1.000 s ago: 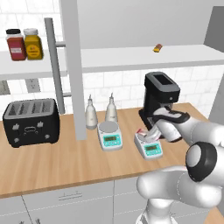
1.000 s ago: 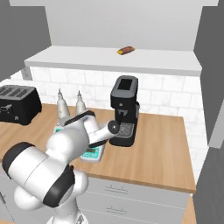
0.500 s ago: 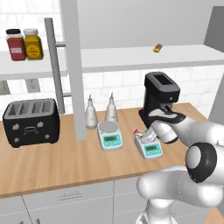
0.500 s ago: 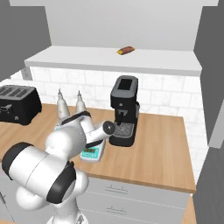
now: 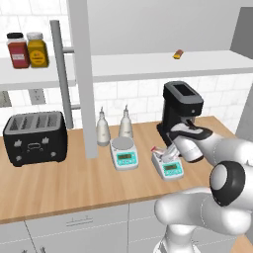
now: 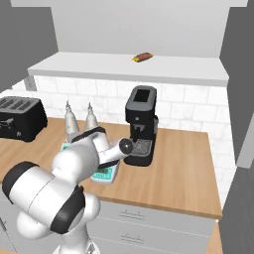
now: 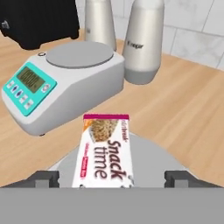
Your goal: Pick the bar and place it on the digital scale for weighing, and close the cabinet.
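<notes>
- On the silver pan of the nearer digital scale [image 7: 144, 162] lies the bar [image 7: 104, 153], label up and reading "Snack time", its far end just past the pan's rim, its near end between the finger tips.
- The gripper [image 7: 112, 178] stands wide: its two dark tips sit well apart on either side of the bar, and neither touches it. I judge the bar let go and resting on the pan by its own weight.
- In the left base view the same bar [image 5: 161, 152] shows as a small pink-and-white sliver on the scale in front of the hand, and the gripper [image 5: 174, 149] hovers just over it.
- Just beside stands the second scale [image 7: 65, 83] with its teal display, pan bare; behind it are two pale bottles [image 7: 142, 39], and further along the counter [image 5: 59, 183] a black toaster [image 5: 34, 138]. A black coffee machine [image 5: 180, 108] stands close behind the arm.
- The step in hand looks like the end of the placing: only drawing the hand clear remains. It should lift straight back, so that neither tip drags the bar off the pan.
- Next comes the cabinet: its grey door [image 5: 81, 74] stands open edge-on over the counter, its long silver handle [image 5: 62, 74] beside it. The arm must rise past the coffee machine and push that door shut.
</notes>
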{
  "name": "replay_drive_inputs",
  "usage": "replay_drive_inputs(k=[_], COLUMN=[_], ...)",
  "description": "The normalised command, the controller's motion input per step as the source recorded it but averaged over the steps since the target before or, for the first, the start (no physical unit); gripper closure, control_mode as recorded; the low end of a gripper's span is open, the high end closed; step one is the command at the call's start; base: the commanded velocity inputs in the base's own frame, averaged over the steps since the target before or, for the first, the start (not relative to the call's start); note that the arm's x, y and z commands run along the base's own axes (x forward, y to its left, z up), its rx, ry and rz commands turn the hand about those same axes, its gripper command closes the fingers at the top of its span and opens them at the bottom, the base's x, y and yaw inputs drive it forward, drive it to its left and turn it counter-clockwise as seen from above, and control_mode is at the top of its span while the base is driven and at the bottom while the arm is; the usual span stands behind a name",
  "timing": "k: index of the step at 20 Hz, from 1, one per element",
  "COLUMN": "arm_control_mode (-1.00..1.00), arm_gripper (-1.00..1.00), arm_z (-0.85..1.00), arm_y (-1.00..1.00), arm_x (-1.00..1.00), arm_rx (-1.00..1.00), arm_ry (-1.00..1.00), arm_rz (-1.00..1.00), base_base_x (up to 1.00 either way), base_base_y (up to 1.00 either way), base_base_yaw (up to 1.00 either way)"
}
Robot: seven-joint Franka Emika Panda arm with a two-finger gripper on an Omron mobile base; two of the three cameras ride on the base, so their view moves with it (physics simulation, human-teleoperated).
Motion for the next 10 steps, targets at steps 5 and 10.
replay_drive_inputs(k=[5, 10], arm_control_mode=[-1.0, -1.0], arm_gripper=[-1.0, -1.0], arm_z=[0.04, 0.18], arm_y=[-0.19, -0.05], arm_x=[-0.09, -0.28], arm_rx=[0.02, 0.0], arm_ry=[-0.07, -0.17], arm_rz=[0.0, 0.0], base_base_x=[0.0, 0.0], base_base_y=[0.0, 0.0], base_base_yaw=[0.0, 0.0])
